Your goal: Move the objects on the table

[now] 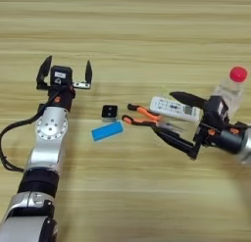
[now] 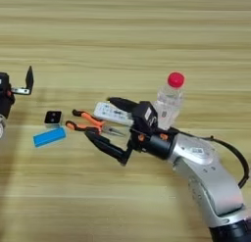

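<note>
Right hand (image 2: 100,121) reaches in low from the right, its two black fingers (image 2: 105,145) spread wide and pointing left. We see one finger over the remote (image 2: 112,113) and the other lying below the pliers (image 2: 90,126), so both things sit in or near the gap; we cannot tell whether either finger touches them. Nothing is gripped.

Pliers lie flat at mid-desk, orange handles to the left, tips to the right, just below the remote. Remote lies slanted, partly hidden by the upper finger. Bottle (image 2: 169,101) stands upright behind the hand's wrist, red cap on top, right of the remote.

Left of the pliers, the cube (image 1: 109,111) sits near the handles, and the blue block (image 1: 107,132) lies just below it, apart from both.

Left hand (image 1: 65,73) is held still further left above the desk (image 1: 137,35), fingers up and spread wide, holding nothing, well apart from the objects.
</note>
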You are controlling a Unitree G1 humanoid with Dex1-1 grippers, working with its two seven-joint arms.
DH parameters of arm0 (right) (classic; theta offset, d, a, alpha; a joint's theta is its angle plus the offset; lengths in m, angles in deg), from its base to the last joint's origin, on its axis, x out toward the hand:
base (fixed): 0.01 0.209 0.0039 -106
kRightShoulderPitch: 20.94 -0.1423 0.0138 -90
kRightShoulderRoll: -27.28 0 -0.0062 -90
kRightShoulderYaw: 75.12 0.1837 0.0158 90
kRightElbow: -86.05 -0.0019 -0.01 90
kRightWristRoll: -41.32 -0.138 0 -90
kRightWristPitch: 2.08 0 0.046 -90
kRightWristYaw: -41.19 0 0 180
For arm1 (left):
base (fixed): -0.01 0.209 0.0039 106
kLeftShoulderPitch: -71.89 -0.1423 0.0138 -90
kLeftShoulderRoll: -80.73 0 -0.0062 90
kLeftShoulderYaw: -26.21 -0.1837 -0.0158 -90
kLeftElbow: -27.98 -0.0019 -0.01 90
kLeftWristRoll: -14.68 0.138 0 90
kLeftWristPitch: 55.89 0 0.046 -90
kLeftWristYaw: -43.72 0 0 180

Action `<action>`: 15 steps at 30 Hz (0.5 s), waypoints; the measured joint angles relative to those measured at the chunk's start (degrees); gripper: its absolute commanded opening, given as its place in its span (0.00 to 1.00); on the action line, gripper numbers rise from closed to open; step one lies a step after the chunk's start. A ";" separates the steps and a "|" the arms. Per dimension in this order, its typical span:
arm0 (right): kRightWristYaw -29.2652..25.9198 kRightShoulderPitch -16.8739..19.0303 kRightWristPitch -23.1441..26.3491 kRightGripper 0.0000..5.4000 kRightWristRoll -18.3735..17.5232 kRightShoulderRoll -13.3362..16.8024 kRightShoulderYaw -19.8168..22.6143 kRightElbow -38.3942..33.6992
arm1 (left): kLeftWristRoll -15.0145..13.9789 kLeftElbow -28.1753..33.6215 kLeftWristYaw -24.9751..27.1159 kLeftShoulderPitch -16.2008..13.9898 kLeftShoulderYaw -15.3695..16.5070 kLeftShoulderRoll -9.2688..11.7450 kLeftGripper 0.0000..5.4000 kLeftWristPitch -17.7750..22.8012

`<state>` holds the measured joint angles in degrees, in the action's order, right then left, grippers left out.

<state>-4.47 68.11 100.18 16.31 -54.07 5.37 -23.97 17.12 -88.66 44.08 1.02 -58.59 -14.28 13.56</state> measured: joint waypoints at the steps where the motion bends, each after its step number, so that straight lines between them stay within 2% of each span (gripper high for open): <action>1: 0.04 0.01 -0.25 0.99 0.37 -0.07 -0.08 0.39 | 0.00 0.00 0.00 0.00 0.00 0.00 1.00 0.00; 8: 0.58 -0.13 0.32 0.99 3.18 -0.34 -1.40 3.11 | 0.00 -0.04 0.00 0.01 0.00 0.00 1.00 -0.01; 15: 1.45 -0.39 3.60 0.99 5.12 -0.33 -2.70 6.36 | 0.00 -0.35 0.00 0.05 0.00 0.00 1.00 -0.02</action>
<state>-3.03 67.72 103.78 21.43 -54.40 2.66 -17.62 17.13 -89.01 44.08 1.07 -58.59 -14.28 13.54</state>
